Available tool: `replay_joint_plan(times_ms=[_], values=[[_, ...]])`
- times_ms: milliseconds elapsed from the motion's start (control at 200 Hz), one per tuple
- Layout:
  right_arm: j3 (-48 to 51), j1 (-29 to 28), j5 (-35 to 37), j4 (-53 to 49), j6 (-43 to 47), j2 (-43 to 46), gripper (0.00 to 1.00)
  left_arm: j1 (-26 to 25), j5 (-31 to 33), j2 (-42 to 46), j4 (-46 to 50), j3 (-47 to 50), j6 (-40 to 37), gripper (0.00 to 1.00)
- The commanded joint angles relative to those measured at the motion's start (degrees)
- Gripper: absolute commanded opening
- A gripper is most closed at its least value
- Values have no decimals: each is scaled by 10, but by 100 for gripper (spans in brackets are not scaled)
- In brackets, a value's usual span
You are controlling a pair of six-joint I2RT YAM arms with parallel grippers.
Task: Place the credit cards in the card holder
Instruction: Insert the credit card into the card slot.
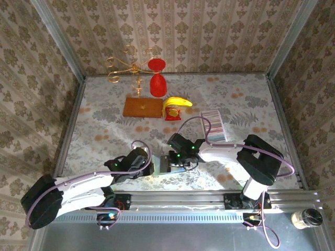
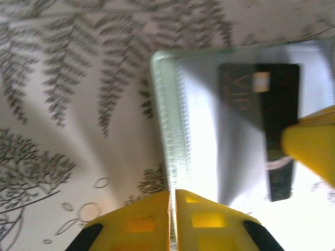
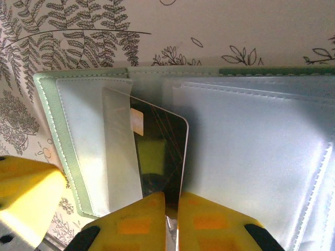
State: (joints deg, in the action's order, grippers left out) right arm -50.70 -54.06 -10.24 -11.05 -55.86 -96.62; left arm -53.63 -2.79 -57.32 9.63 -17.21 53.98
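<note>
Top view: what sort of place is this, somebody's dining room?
Probably a staged test booth, not a home: wallpapered panels in a metal frame, a floral tablecloth, and props like a gold candelabra.

card [image 3: 157, 151] on card holder [image 3: 251, 157], tray [image 1: 215, 125] behind

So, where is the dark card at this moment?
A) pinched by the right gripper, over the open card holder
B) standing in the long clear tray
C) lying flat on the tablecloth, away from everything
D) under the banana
A: in the right wrist view the right gripper pinches the dark card by its edge, and the card lies over one inner panel of the open card holder.
</note>
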Motion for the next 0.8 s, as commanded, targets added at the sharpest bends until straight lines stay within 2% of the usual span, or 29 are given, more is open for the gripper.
replay_joint_plan(times_ms=[0, 125, 315, 435, 795], values=[[-11, -10, 33, -52, 14, -9, 11, 6, -12, -25, -19, 7, -6, 10], [-23, -15, 24, -50, 21, -15, 12, 6, -26, -58, -44, -1, -10, 5], [-40, -18, 21, -53, 25, -28, 12, 6, -38, -85, -68, -5, -10, 3], [-45, -19, 20, -45, 23, -24, 19, 7, -42, -89, -73, -8, -9, 2], [-37, -19, 30, -21, 9, -2, 16, 7, -80, -130, -113, -33, -7, 1]])
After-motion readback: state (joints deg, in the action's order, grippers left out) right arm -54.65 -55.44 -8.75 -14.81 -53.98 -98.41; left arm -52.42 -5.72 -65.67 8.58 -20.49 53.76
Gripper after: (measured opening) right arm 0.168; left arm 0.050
